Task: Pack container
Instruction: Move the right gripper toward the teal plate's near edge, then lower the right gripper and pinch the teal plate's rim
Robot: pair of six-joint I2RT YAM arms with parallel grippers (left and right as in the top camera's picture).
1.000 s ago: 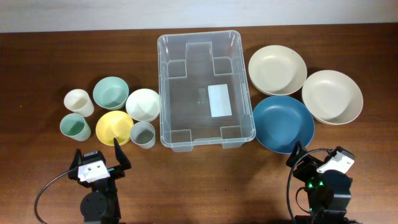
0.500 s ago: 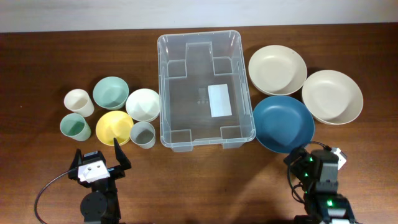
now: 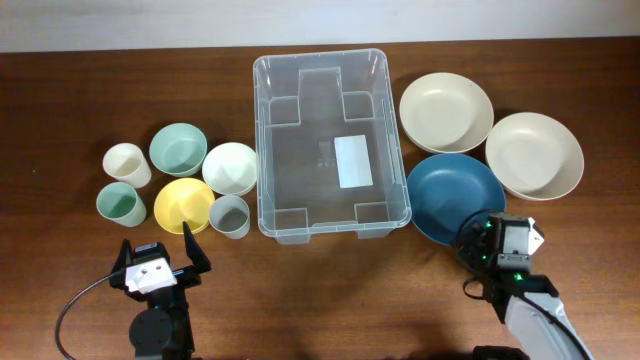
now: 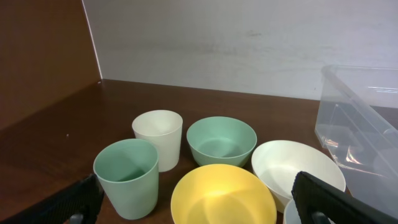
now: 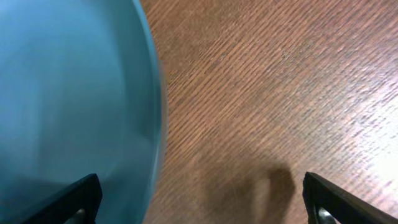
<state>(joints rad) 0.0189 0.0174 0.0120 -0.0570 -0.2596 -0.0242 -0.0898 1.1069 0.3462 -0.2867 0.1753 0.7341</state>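
The container [image 3: 300,175] is seen standing upright and open-topped at the middle of the table [image 3: 60,90]. Its long axis is laid from the near side toward the far edge, so one short end faces the arms and the other lies close to that far edge. A white label [image 3: 352,161] is seen on its base, right of centre.

To its left a cluster is set: a teal bowl [image 3: 178,148], a white bowl [image 3: 231,167] just beside the container's left wall, a yellow bowl [image 3: 183,205], a cream cup [image 3: 127,163], a green cup [image 3: 120,204] and a grey cup [image 3: 230,215]. To its right a cream plate [image 3: 445,112] is placed at the far side, a second cream plate [image 3: 533,154] further right, and a blue plate [image 3: 455,198] nearest the arms, its rim just beside the container's right wall.

The left gripper [image 3: 160,248] is held short of the yellow bowl, its jaws spread to their widest with nothing between them. The right gripper [image 5: 202,202] is likewise spread fully and grips nothing — it is placed at the near rim of the blue plate.

The cream plates and the whole container are given by the overhead view alone. The depth of the cups and bowls, and a pale wall [image 4: 249,37] behind the table, are shown by the left wrist view. In the right wrist view only the blue plate's blurred rim and wood grain are seen.

Bare wood is left along the near side in front of the container, between the arms, and at the far left.
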